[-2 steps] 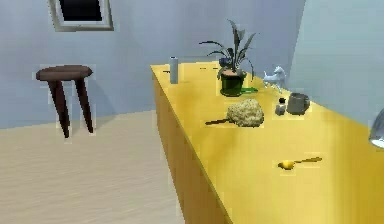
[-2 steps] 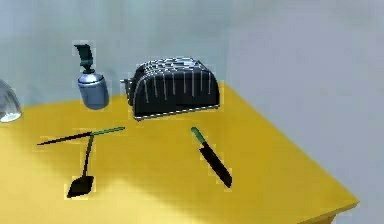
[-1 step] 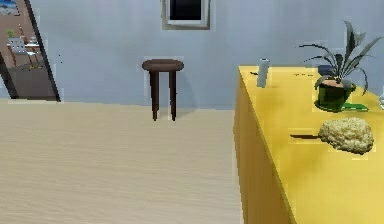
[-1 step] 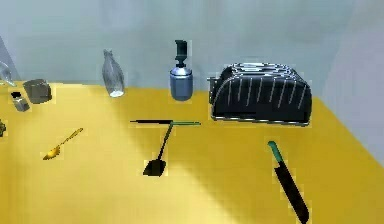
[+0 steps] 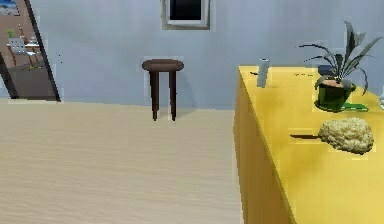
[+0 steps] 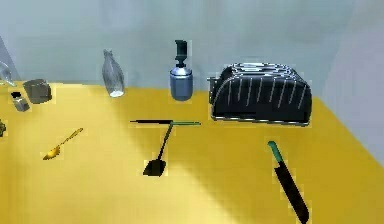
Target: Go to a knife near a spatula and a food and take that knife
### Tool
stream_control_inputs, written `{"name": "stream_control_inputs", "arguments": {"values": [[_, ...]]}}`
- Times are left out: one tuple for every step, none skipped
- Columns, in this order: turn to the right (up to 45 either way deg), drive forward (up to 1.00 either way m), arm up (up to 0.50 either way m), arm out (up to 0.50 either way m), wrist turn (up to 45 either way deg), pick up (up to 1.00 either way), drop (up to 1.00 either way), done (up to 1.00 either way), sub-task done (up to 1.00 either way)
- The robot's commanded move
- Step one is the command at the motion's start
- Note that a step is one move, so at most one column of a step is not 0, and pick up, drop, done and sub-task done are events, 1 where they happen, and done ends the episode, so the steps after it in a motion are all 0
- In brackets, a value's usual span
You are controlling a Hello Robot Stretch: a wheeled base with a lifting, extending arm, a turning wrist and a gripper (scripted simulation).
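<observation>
In the forward view, a dark-framed doorway (image 5: pixel 28 50) stands at the left. Right of it, a dark round wooden stool (image 5: pixel 163 85) stands against the pale blue wall, below a framed picture (image 5: pixel 187 10). The yellow counter (image 5: pixel 270 160) takes up the right side. A small grey-blue upright thing (image 5: pixel 263 71) is at its far left corner. Farther right, a thin dark utensil (image 5: pixel 304 134) lies just beside a pale lumpy mound (image 5: pixel 348 134). Behind them, a leafy plant in a green pot (image 5: pixel 336 88) stands near the far edge.

In the arm side view, a small dark shaker (image 6: pixel 17 101) and a grey metal block (image 6: pixel 38 90) sit at the counter's (image 6: pixel 100 195) far left corner. A gold spoon (image 6: pixel 62 145) lies nearer, and a clear glass bottle (image 6: pixel 113 75) stands along the far edge. Toward the middle, a black flat-bladed spatula (image 6: pixel 157 160) points its blade at the near edge. Its handle meets a thin dark-and-green bar (image 6: pixel 165 122) that lies crosswise. Behind that stands a blue-grey dispenser with a black pump (image 6: pixel 180 78). A black, silver-ribbed toaster (image 6: pixel 260 95) is at the far edge. The green-handled knife with a long dark blade (image 6: pixel 286 180) lies at the right, near the near edge. It is apart from the spatula, in front of the toaster, with its blade slanting toward the near right corner.

The gripper's state cannot be told, nor where the knife lies relative to it.
</observation>
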Motion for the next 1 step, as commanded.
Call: {"name": "stream_control_inputs", "arguments": {"values": [[0.0,0.00,0.38,0.00,0.0,0.00,0.00,0.00,0.00]]}}
